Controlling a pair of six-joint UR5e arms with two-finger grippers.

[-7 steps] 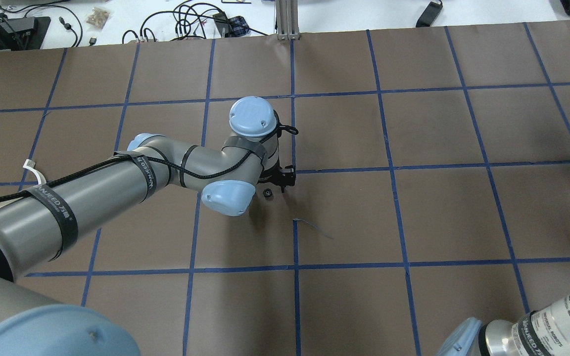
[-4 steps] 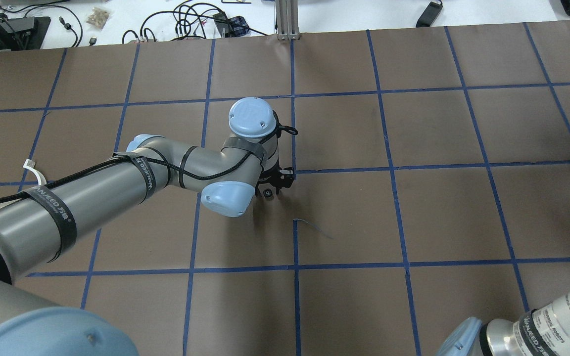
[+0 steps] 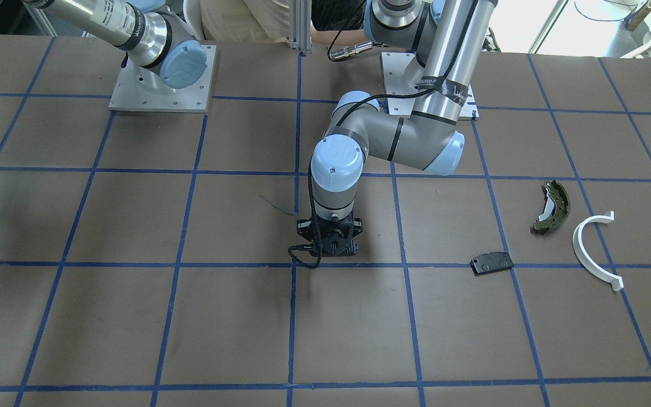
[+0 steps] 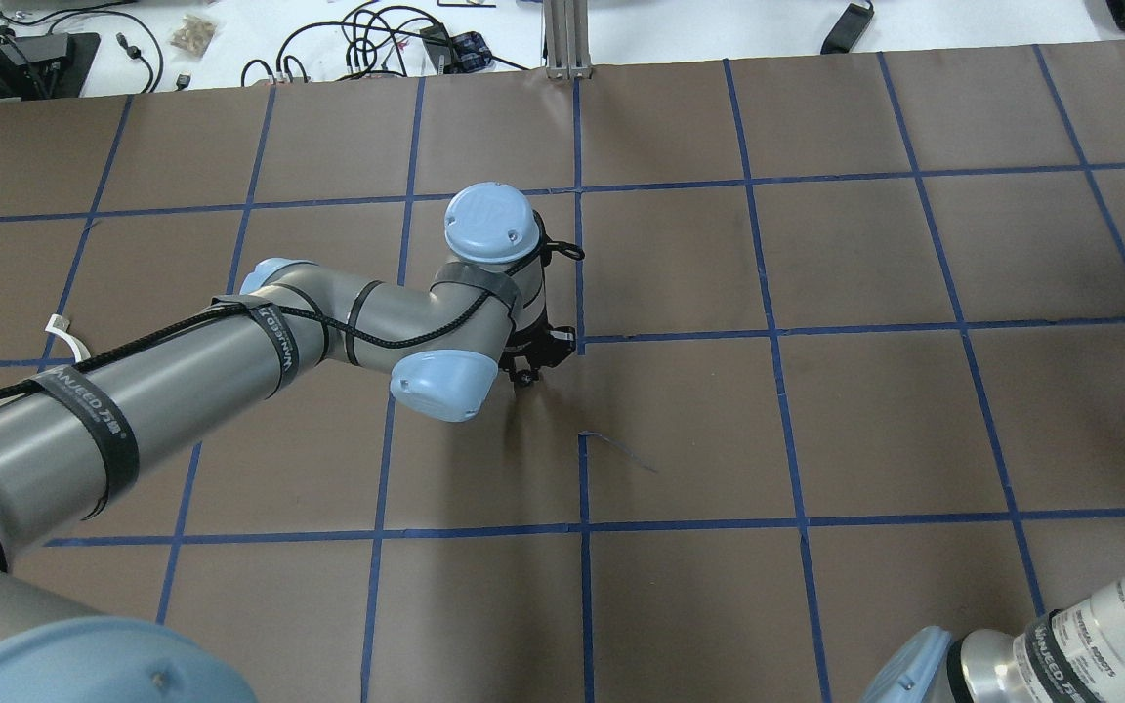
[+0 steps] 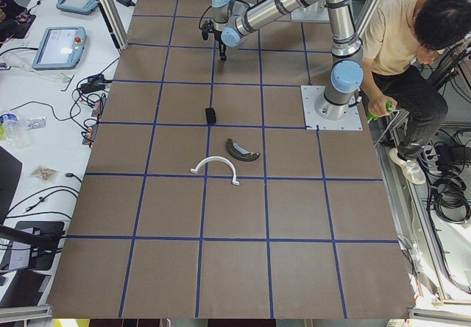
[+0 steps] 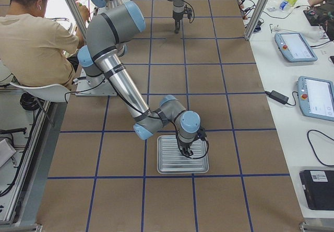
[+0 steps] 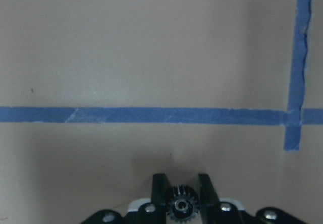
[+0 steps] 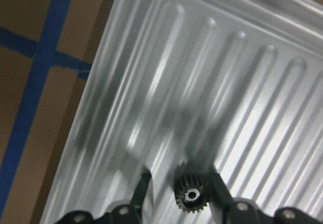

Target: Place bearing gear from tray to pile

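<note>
My left gripper (image 7: 181, 182) is shut on a small black bearing gear (image 7: 181, 205), low over the brown table near a blue tape crossing; it also shows in the overhead view (image 4: 526, 371) and the front view (image 3: 329, 253). The pile lies well off to my left: an olive brake shoe (image 3: 551, 206), a white half-ring (image 3: 591, 249) and a black pad (image 3: 492, 263). My right gripper (image 8: 180, 183) is open over the ribbed metal tray (image 8: 242, 93), its fingers either side of a second black gear (image 8: 191, 191), with a gap at one finger.
The tray (image 6: 169, 165) sits at the table's right end. A loose tape end (image 4: 618, 449) lies near the left gripper. A person (image 5: 412, 40) sits behind the robot's bases. Tablets and cables lie on the side bench (image 6: 302, 49).
My left arm has barely moved, and its gripper has just closed on the gear. The elbow covers no more of the gripper than before in the overhead view.
</note>
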